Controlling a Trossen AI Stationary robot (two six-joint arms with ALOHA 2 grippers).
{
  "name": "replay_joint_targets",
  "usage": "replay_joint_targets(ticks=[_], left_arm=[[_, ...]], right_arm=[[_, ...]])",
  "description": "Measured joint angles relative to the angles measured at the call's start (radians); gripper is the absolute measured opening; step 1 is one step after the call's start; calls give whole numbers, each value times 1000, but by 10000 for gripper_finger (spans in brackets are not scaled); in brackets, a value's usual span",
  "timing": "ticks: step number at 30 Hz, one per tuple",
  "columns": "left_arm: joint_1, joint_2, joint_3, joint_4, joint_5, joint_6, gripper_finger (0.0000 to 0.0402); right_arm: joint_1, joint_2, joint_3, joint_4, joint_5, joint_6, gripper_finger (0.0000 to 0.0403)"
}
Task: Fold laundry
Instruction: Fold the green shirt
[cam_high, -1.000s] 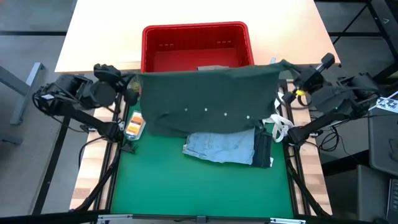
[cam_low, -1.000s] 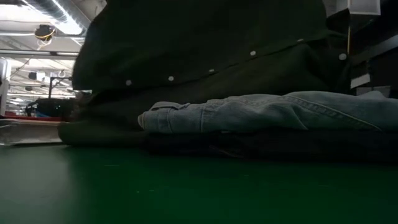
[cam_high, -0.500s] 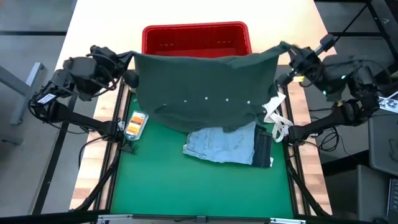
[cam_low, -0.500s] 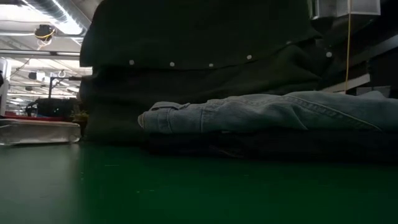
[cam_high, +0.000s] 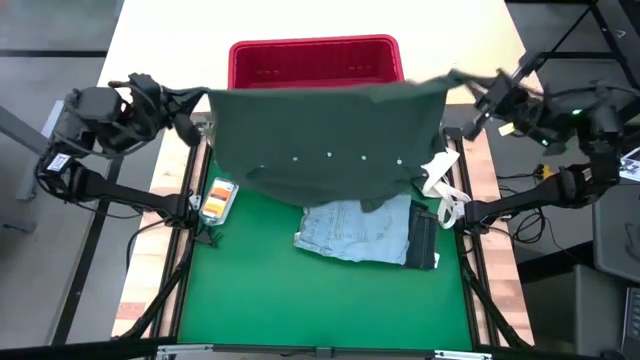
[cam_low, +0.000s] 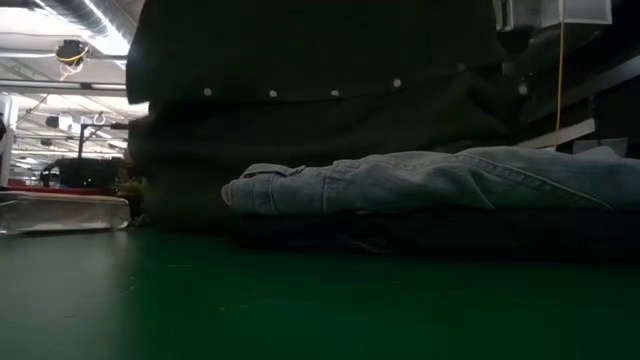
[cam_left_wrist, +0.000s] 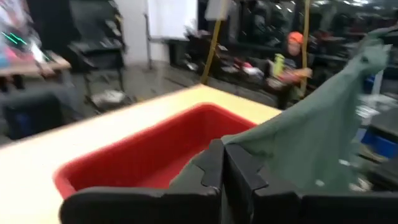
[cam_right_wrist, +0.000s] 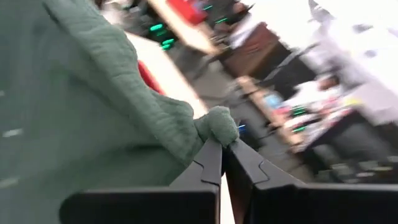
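High view: left gripper and right gripper, both clamped on green garment, spread aloft at 12 o'clock; denim folded on green mat; red basket behind.
Low view: garment hangs behind denim.
Wrist views: fingers pinch garment corners.

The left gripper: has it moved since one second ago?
Yes. In the high view the left gripper has moved outward, away from the red basket, pulling the green garment.
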Motion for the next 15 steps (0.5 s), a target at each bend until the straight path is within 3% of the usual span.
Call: replay_joint_targets(ticks=[10, 15], left_arm=[[-83, -20, 0, -286, 294, -309, 0], [-171, 19, -16, -409, 401, -475, 0]], right_arm=[[1, -13, -1, -450, -371, 422, 7], [8, 12, -26, -496, -483, 525, 7]])
